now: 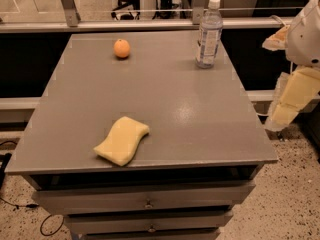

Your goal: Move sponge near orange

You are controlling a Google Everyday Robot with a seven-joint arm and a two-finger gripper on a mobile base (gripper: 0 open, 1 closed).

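The pale yellow sponge lies flat on the grey table, near its front edge and left of centre. The orange sits at the far left of the tabletop, well apart from the sponge. My gripper hangs off the table's right side, beyond the edge and about level with the middle of the table. Its pale yellow fingers stand apart with nothing between them. It is far from both the sponge and the orange.
A clear plastic water bottle with a white cap stands upright at the far right of the table. Drawers run below the front edge. A rail and metal posts run behind the table.
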